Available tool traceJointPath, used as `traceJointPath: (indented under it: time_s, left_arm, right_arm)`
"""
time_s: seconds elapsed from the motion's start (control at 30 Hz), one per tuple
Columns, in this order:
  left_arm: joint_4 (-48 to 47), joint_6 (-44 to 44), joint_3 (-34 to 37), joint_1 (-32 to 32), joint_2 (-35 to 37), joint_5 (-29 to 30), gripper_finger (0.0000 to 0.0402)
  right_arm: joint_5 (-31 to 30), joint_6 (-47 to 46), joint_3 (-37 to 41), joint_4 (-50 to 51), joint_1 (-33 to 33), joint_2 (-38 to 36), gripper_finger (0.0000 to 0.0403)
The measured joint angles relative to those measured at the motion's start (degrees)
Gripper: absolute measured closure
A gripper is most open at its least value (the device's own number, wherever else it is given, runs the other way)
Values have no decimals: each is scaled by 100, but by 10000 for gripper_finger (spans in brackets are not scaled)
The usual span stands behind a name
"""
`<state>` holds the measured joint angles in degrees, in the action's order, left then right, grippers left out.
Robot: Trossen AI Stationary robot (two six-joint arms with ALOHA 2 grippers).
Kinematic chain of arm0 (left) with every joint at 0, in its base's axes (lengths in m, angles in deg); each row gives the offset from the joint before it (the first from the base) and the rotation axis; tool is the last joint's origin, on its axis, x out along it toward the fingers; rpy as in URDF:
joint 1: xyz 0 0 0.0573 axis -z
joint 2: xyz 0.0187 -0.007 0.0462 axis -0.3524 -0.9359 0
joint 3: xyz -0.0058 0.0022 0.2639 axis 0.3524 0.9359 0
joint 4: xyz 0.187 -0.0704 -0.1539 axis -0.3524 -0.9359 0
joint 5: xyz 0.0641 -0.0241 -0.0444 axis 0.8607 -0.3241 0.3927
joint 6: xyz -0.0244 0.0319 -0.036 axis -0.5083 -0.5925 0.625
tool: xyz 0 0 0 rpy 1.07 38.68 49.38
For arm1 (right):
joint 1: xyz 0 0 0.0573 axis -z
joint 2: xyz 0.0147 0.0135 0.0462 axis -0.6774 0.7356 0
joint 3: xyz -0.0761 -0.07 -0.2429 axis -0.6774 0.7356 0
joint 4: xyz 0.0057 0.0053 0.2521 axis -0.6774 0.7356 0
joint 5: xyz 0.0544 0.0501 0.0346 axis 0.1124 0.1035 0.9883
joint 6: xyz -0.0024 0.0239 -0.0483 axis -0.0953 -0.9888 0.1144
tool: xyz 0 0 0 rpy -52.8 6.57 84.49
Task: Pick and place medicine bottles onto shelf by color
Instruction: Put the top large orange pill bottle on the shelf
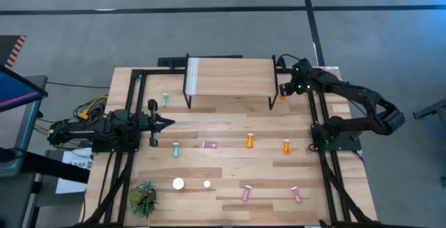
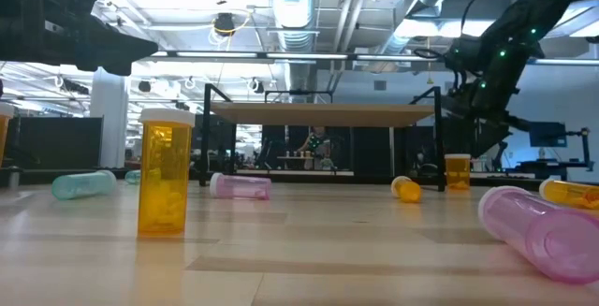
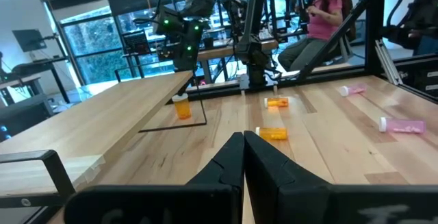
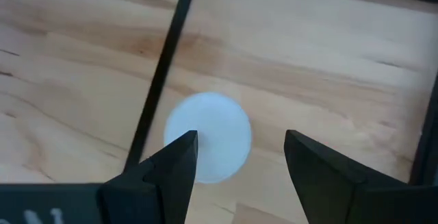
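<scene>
No legible txt, labels or nos. anywhere in any view.

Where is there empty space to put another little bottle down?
The shelf top looks bare all over. On the table, there is a wide free strip between the shelf's legs and the row of lying bottles. The front edge is busier, with the plant, white caps and pink bottles.

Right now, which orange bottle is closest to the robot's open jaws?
The orange bottle standing by the shelf's right leg, right under the right gripper. The other two orange bottles sit farther away, mid-table.
</scene>
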<state>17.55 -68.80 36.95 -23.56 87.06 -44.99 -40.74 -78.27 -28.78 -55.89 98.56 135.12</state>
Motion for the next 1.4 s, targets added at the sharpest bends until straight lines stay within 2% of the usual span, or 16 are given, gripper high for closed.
traceJointPath:
  time_s: [0.27,0.43,1.23,1.4]
  left_arm:
    - [0,2,-1,-1,0,0,401]
    - [0,0,-1,1,0,-2,401]
    - [0,0,0,1,0,-3,401]
    - [0,0,-1,0,0,-3,401]
  right_arm:
    - [64,486,0,-394,-380,0,158]
    - [-218,574,0,-402,-607,2,158]
    - [-230,664,0,-363,-754,2,157]
    - [-451,664,0,-361,-752,4,157]
